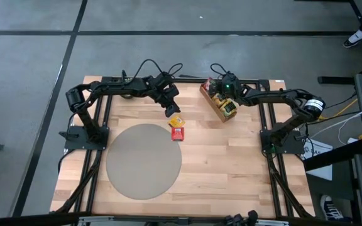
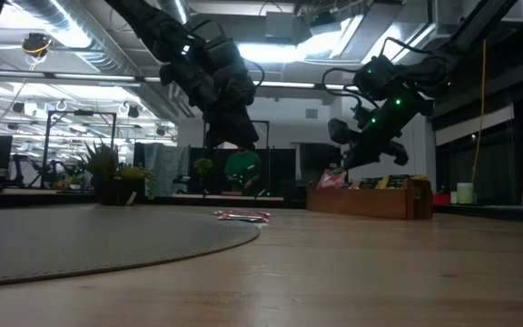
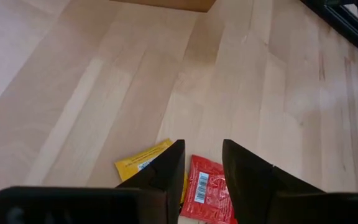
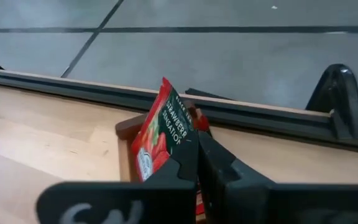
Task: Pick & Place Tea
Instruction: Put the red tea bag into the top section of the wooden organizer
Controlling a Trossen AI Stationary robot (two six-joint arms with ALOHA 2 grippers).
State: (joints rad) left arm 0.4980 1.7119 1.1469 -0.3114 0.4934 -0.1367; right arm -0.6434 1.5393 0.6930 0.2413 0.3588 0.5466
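Two tea sachets lie flat on the wooden table by the round mat's far edge: a yellow one (image 1: 176, 121) (image 3: 143, 163) and a red one (image 1: 178, 132) (image 3: 205, 190). My left gripper (image 1: 170, 107) (image 3: 202, 148) hangs open just above them and touches neither. My right gripper (image 1: 217, 91) (image 4: 197, 140) is over the far end of the brown wooden tray (image 1: 219, 102) and is shut on a red sachet (image 4: 163, 130). More sachets stand in the tray. My right gripper pinches the red sachet by one edge (image 4: 185, 146) between its two fingers. The sachet sticks out past the fingertips, standing on edge with its printed face showing. It is held over the tray's far end (image 4: 126, 127); whether its lower edge touches the tray is hidden by the fingers.
A large round grey mat (image 1: 143, 160) covers the near left part of the table. The tray lies slantwise near the far right corner. A black frame rail (image 4: 260, 112) runs along the far edge. A potted plant (image 2: 107, 173) stands at the far left.
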